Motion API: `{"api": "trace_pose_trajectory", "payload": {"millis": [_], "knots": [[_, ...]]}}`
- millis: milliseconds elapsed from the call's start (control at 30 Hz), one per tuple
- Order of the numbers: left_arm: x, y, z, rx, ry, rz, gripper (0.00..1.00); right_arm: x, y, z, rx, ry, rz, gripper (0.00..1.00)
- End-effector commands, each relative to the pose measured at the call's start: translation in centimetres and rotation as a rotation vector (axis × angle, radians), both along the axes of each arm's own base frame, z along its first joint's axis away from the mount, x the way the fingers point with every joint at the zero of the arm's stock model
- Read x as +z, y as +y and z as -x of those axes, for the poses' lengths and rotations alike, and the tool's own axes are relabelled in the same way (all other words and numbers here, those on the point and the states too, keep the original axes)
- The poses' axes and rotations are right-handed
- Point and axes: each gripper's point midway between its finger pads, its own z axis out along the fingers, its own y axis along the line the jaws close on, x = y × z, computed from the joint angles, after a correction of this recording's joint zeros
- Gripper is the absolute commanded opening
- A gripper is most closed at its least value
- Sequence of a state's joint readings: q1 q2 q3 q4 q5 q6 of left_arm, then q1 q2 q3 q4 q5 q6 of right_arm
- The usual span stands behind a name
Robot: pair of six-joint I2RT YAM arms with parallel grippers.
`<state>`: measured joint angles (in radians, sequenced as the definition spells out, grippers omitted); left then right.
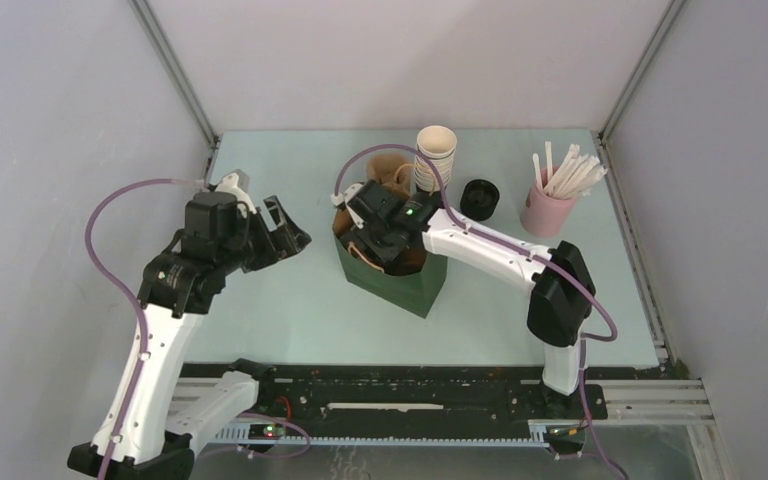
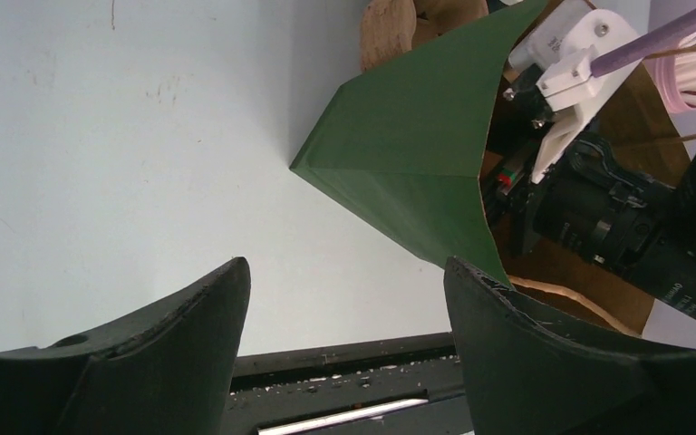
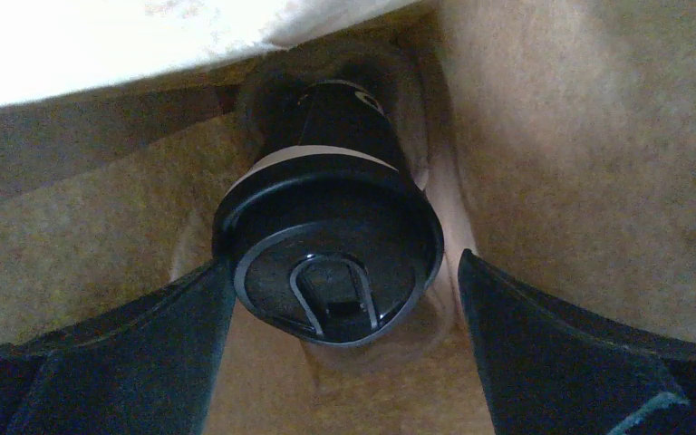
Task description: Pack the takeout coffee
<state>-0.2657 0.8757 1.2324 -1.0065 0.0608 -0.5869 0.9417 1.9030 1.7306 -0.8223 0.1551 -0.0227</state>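
The takeout coffee (image 3: 331, 245), a small dark cup with a round black lid, stands inside the green bag (image 1: 400, 285) on its brown paper bottom. My right gripper (image 3: 344, 263) reaches down into the bag's mouth (image 1: 375, 240) and is open. Its fingers (image 3: 526, 344) straddle the lid; the left one is at the lid's rim and the right one stands apart from it. In the top view the cup is hidden under the right wrist. My left gripper (image 1: 285, 232) is open and empty, hovering left of the bag (image 2: 408, 154) without touching it.
A tall stack of white-rimmed cups (image 1: 436, 155) and a squat stack of black lids (image 1: 479, 199) stand behind the bag. A pink holder of white sticks (image 1: 548, 205) is at the back right. A brown paper object (image 1: 392, 172) sits behind the bag. Walls enclose the table (image 1: 290, 310).
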Motion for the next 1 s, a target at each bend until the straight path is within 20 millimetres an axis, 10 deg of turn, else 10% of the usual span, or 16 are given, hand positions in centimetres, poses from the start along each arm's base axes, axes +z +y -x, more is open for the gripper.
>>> {"api": "trace_pose_trajectory", "payload": {"millis": [0,967], "knots": [[1.8,-0.7,-0.6,-0.02,-0.043,0.044,0.84,3.8,-0.9,0.4,-0.012,-0.019,-0.046,1.0],[2.5,-5.4,-0.5,-0.224,-0.009,0.21,0.83,11.2,-2.0,2.4,-0.077,-0.118,-0.253,0.99]]}}
